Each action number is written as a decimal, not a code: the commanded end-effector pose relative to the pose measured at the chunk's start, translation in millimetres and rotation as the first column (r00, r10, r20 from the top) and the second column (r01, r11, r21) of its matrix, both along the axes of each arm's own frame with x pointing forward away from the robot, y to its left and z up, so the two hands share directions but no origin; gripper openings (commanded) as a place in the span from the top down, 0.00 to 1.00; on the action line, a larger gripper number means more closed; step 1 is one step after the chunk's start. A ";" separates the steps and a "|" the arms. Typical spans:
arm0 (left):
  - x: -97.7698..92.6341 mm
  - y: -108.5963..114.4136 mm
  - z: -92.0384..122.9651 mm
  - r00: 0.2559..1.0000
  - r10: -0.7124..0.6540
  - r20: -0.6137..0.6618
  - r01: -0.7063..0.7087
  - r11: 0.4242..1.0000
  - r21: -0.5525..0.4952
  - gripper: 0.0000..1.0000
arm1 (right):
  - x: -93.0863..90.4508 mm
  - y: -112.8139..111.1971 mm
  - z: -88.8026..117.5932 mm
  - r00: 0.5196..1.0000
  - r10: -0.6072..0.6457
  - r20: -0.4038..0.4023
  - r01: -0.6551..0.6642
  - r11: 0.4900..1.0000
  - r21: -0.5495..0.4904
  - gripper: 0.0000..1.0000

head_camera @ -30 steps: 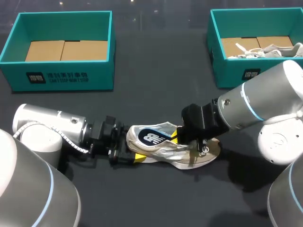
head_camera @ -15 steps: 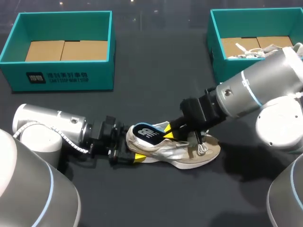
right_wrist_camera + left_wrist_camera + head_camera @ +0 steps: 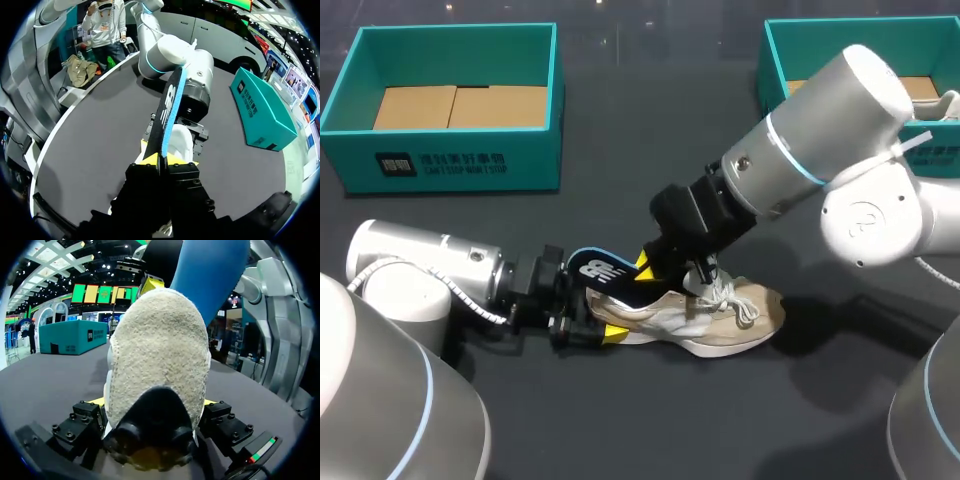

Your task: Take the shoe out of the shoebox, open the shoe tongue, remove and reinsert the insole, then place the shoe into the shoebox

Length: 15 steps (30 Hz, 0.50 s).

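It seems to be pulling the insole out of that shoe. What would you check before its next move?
1. Is the right gripper shut on the insole? Ok, both yellow tips pinch it.
2. Is the left gripper shut on the shoe? Ok, there is a tip on each side of the heel.
3. Is the shoe sole-down on the table? Ok.
4. Is the insole's front end out of the shoe? Cannot tell, the right gripper hides it.
5. Are the laces free of the right gripper? Cannot tell, they lie just beneath it.
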<state>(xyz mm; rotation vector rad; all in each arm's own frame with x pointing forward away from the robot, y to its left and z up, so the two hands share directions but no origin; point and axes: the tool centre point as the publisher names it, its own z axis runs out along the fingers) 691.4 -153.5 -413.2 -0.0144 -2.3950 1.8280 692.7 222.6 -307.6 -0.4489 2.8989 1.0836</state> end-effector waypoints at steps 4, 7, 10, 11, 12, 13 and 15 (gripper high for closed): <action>-0.8 -0.6 -5.5 1.000 0.002 0.000 -0.002 1.000 0.000 1.00 | -1.4 11.6 5.5 0.997 -0.071 0.025 0.074 0.984 -0.160 1.00; -0.8 -0.6 -5.5 1.000 0.002 0.000 -0.002 1.000 0.000 1.00 | -1.1 13.7 7.4 0.996 -0.092 0.000 0.090 0.977 -0.191 1.00; -0.8 -0.6 -5.5 1.000 0.002 0.000 -0.002 1.000 0.000 1.00 | -0.2 14.4 6.0 0.992 -0.125 -0.025 0.117 0.969 -0.218 0.84; -0.8 -0.6 -5.5 1.000 0.002 0.000 -0.002 1.000 0.000 1.00 | 0.0 14.4 5.4 0.991 -0.132 -0.028 0.122 0.968 -0.220 0.80; -0.8 -0.6 -5.5 1.000 0.002 0.000 -0.002 1.000 0.000 1.00 | 0.1 14.1 5.0 0.990 -0.138 -0.032 0.128 0.967 -0.222 0.75; -0.8 -0.6 -5.5 1.000 0.002 0.000 -0.002 1.000 0.000 1.00 | 0.0 13.9 4.7 0.988 -0.148 -0.037 0.135 0.963 -0.231 0.73; -0.8 -0.6 -5.5 1.000 0.002 0.000 -0.002 1.000 0.000 1.00 | 0.3 13.6 4.6 0.986 -0.159 -0.046 0.143 0.958 -0.248 0.67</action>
